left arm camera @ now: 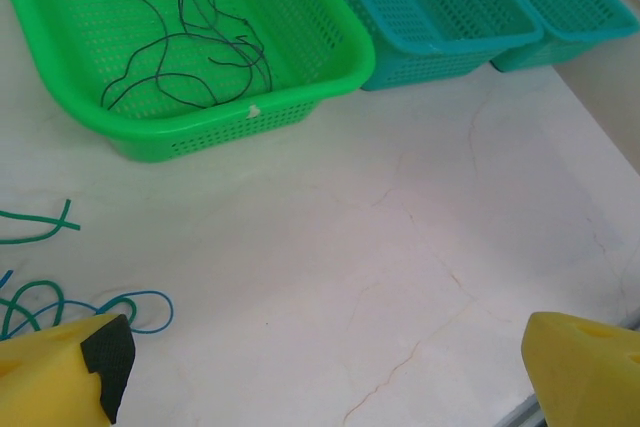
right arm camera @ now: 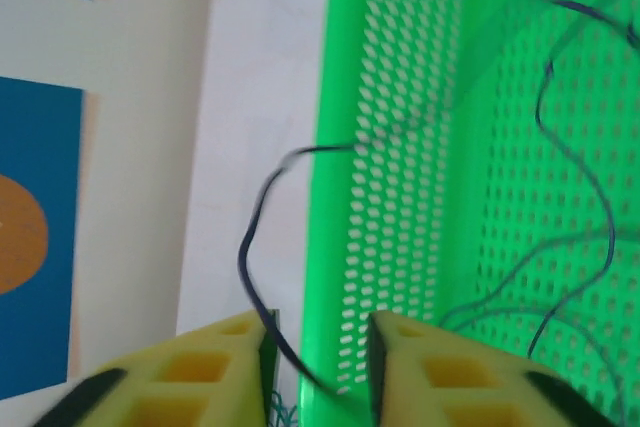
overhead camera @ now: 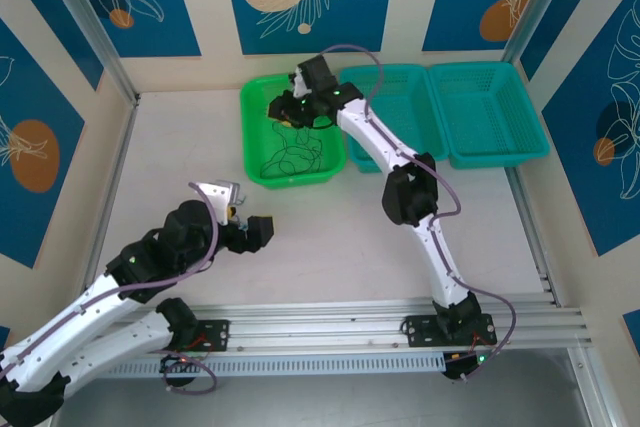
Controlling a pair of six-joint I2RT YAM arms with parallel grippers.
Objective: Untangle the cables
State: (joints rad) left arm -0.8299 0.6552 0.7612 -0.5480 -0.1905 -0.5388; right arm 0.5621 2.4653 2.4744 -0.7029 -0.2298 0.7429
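Right jaws stand slightly parted, a black cable [right arm camera: 242, 252] threading between them unpinched; left jaws gape wide, empty. Likely featherlight, limp, slippery: pinch one free strand deep between them.

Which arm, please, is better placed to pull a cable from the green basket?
Right, probably. The right gripper is at the green basket's rim, a dark cable running between its open fingers; the left gripper hovers over the table.

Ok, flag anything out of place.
One black cable loops over the green basket's wall to the outside, passing through the open right gripper. A green strand and a blue strand lie loose on the table.
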